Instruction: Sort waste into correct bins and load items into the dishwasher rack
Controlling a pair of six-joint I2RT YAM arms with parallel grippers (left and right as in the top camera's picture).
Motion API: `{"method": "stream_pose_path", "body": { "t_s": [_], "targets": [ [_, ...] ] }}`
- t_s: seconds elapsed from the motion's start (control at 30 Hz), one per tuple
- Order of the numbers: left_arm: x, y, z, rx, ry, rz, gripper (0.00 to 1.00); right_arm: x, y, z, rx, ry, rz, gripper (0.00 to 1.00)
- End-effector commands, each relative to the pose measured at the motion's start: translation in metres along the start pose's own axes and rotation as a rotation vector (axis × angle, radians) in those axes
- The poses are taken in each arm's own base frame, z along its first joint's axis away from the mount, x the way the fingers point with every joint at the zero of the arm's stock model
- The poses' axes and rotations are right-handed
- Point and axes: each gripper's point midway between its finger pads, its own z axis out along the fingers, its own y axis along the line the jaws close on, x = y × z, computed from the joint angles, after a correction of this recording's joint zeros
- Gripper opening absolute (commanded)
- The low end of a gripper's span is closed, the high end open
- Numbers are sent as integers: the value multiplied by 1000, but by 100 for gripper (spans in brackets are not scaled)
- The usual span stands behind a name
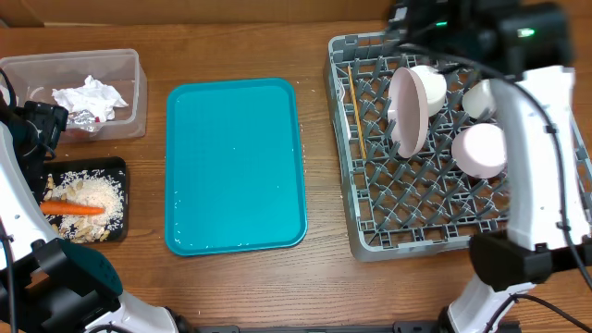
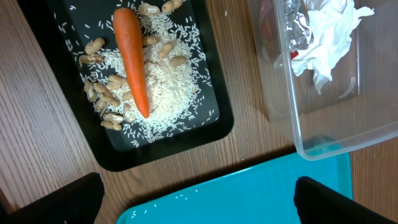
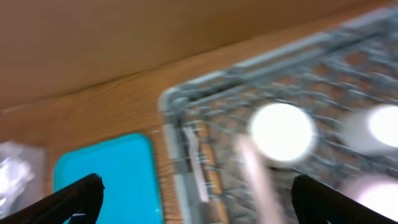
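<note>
A black tray at the left holds rice, peanuts and an orange carrot; both show in the left wrist view, tray and carrot. A clear bin holds crumpled white paper and foil. The grey dishwasher rack holds a pink plate, a pink bowl and two cups. My left gripper is open and empty above the black tray's edge. My right gripper is open and empty, high over the rack's far left corner; that view is blurred.
A teal tray lies in the middle, with a few rice grains near its edge. A wooden stick lies along the rack's left side. The clear bin's wall stands close to the black tray. Cardboard walls bound the far side.
</note>
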Motion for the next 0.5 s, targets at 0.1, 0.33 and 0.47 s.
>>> {"method": "stream_pose_path", "body": {
  "t_s": [0.1, 0.33, 0.47],
  "targets": [
    [-1, 1, 0, -10, -9, -12, 100, -14, -56, -19, 90, -26, 99, 100],
    [-1, 1, 0, -10, -9, -11, 100, -20, -74, -21, 117, -38, 132, 100],
    [-1, 1, 0, -9, -9, -15, 100, -20, -74, -21, 117, -38, 132, 100]
  ]
}}
